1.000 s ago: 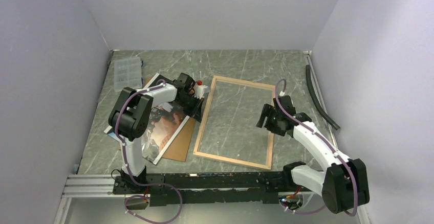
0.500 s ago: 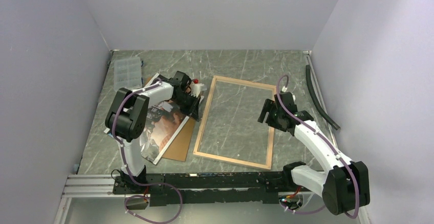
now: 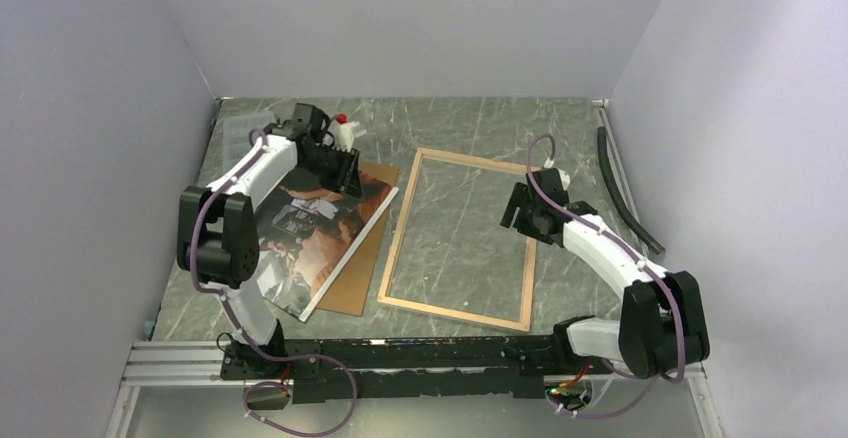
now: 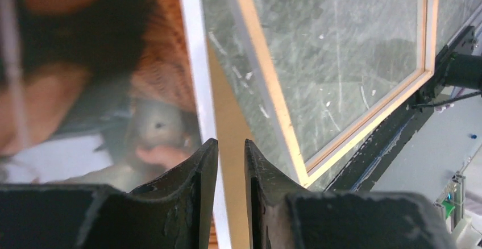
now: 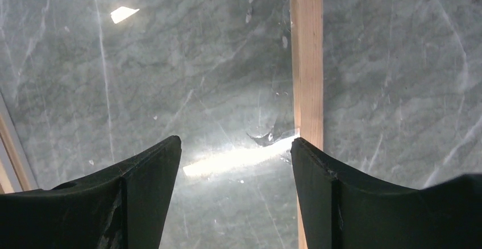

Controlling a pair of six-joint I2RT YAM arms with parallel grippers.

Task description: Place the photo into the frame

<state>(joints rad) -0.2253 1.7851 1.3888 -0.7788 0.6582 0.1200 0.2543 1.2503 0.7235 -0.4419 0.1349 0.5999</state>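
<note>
The photo (image 3: 312, 236) is lying picture side up on the left part of the grey marble table (image 3: 470, 123). It is resting on a flat brown backing board (image 3: 358, 276), and the board is peeking out along the photo's right edge. The photo is not in the frame (image 3: 400, 226). The frame is lying just beside the board, with its light wood side facing up, and the table is showing through its clear pane (image 3: 460, 238). The left gripper (image 3: 343, 166) is hanging over the far end of the photo. In the left wrist view its fingers (image 4: 193, 169) are standing only a little apart, and nothing is sitting between them. Past the tips, the photo's white border, a strip of the brown board (image 4: 233, 118) and the frame's wooden rail (image 4: 271, 84) are showing. The right gripper (image 3: 520, 220) is hanging over the right side of the frame. In the right wrist view its fingers (image 5: 150, 164) are spread wide apart and are holding nothing. The frame's wooden rail (image 5: 307, 61) is running just under the right finger. A black hose (image 3: 625, 193) is lying by the right wall.
</note>
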